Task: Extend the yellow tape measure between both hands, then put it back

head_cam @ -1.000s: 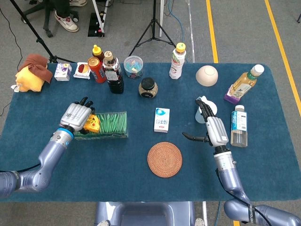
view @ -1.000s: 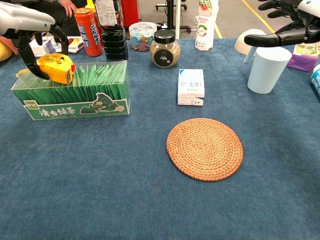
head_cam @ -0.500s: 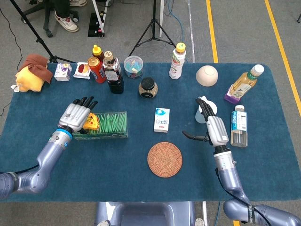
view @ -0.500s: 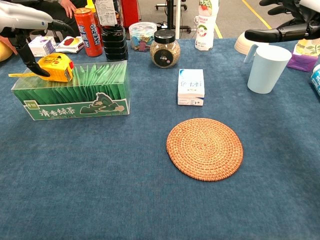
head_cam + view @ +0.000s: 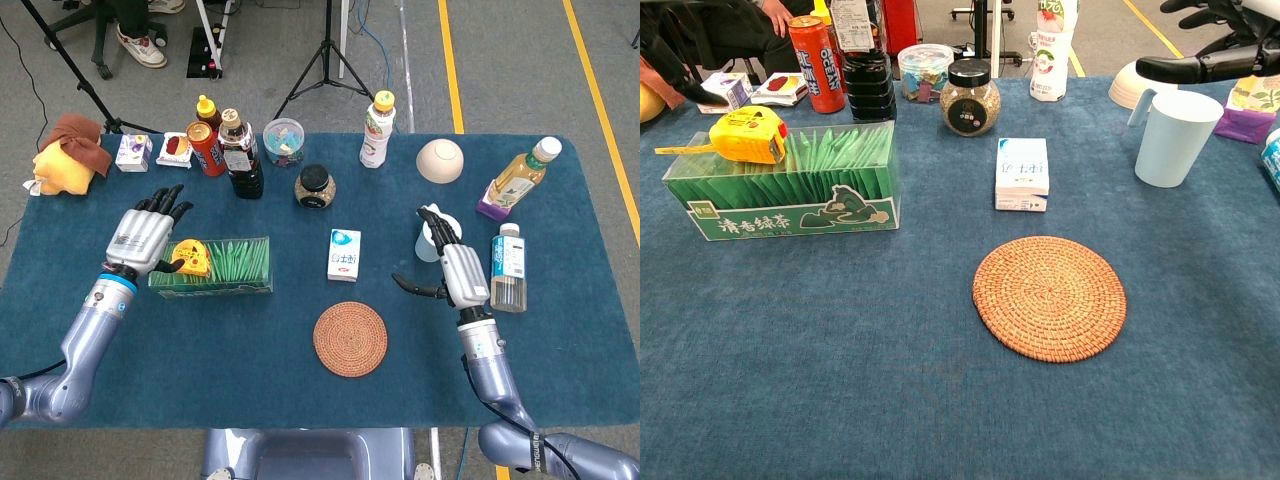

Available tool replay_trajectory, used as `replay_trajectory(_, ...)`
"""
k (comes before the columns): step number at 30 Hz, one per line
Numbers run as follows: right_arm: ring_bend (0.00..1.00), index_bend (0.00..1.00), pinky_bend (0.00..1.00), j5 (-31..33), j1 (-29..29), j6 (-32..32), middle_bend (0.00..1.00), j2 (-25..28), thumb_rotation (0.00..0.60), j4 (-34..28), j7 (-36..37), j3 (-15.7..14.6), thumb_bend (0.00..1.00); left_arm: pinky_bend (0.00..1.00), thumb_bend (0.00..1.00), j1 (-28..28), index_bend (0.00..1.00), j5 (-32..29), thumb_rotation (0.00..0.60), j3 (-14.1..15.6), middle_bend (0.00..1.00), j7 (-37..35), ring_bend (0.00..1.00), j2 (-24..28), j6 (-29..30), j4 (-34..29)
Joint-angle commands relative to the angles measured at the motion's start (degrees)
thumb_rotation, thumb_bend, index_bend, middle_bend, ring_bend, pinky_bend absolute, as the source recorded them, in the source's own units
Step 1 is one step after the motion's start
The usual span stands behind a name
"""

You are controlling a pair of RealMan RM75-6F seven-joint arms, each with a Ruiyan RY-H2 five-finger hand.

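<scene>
The yellow tape measure (image 5: 191, 257) (image 5: 744, 136) lies on the left end of the green tea box (image 5: 222, 268) (image 5: 790, 195), a short bit of its blade poking out to the left. My left hand (image 5: 141, 234) hovers just left of it with fingers spread, holding nothing; the chest view barely shows this hand. My right hand (image 5: 456, 270) (image 5: 1210, 60) is raised at the right side of the table, fingers spread and empty, in front of a light blue cup (image 5: 430, 243) (image 5: 1174, 136).
A round woven coaster (image 5: 350, 338) (image 5: 1050, 297) and a small white carton (image 5: 343, 253) (image 5: 1022, 172) sit mid-table. A jar (image 5: 315, 186), bottles and a can (image 5: 205, 147) line the back. A water bottle (image 5: 508, 266) lies beside my right hand.
My left hand released the tape measure and drew back up and to the left. The tape measure stays on the green box. The right hand hardly moved.
</scene>
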Motion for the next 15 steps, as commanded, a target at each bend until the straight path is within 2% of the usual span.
replay_trajectory(1, 0.12, 0.06, 0.25, -0.29, 0.09, -0.85, 0.11, 1.2, 0.345, 0.53, -0.92, -0.6, 0.23, 0.22, 0.2, 5.83, 0.31, 6.82, 0.6, -1.16, 0.13, -5.53, 0.05, -1.43, 7.46, 0.73)
replay_trajectory(4, 0.13, 0.11, 0.25, -1.35, 0.01, -0.49, 0.12, 2.06, 0.344, 2.05, -3.07, -1.39, 0.24, 0.25, 0.21, 9.28, 0.42, 10.3, 0.6, -0.73, 0.19, -7.6, 0.1, -1.34, 11.62, 1.25)
replay_trajectory(8, 0.15, 0.18, 0.25, -2.64, -0.6, 1.29, 0.16, 2.9, 0.349, 3.94, -6.85, -2.41, 0.24, 0.27, 0.21, 14.33, 0.47, 13.21, 0.6, -0.18, 0.24, -10.56, 0.14, -0.38, 16.03, 1.23)
replay_trajectory(15, 0.19, 0.24, 0.25, -2.82, -2.16, 3.15, 0.21, 4.93, 0.346, 5.69, -13.93, -4.22, 0.24, 0.32, 0.22, 20.39, 0.54, 16.37, 0.6, 1.05, 0.33, -12.66, 0.23, -0.06, 20.38, 3.4)
